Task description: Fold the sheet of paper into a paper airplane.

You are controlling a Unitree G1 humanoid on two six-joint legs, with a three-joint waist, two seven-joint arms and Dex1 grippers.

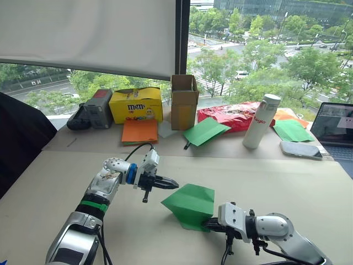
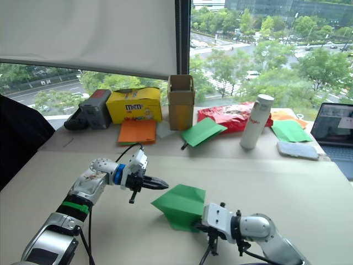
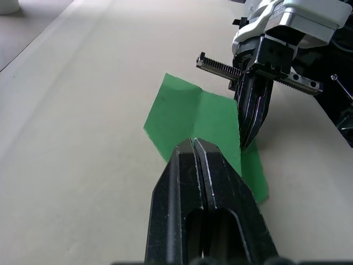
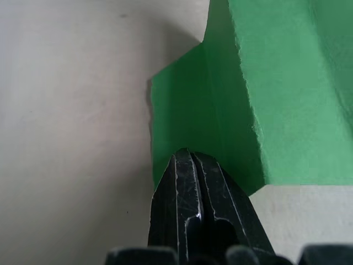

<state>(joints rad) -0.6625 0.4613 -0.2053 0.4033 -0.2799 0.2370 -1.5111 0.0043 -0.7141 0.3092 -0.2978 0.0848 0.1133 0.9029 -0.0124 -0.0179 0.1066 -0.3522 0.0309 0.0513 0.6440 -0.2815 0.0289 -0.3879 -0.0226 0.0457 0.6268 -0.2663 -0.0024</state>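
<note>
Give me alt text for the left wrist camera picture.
The left pincer, fingers closed, points at a folded green sheet of paper on a beige table. The right pincer, also closed, presses its tips on the paper's right side.

Silver-grey left arm [image 1: 105, 187] with green band, blue wrist ring, black cables, black two-fingered left tool [image 1: 165, 184]

A broad beige table [image 1: 309, 187] fills the lower frame under even daylight. Behind it, a large window [image 1: 265, 49] across the top looks out on green trees, a road and parked cars. A white roller blind [image 1: 88, 33] covers the upper left pane, beside a dark vertical window post [image 1: 182, 36] at centre top.
</note>
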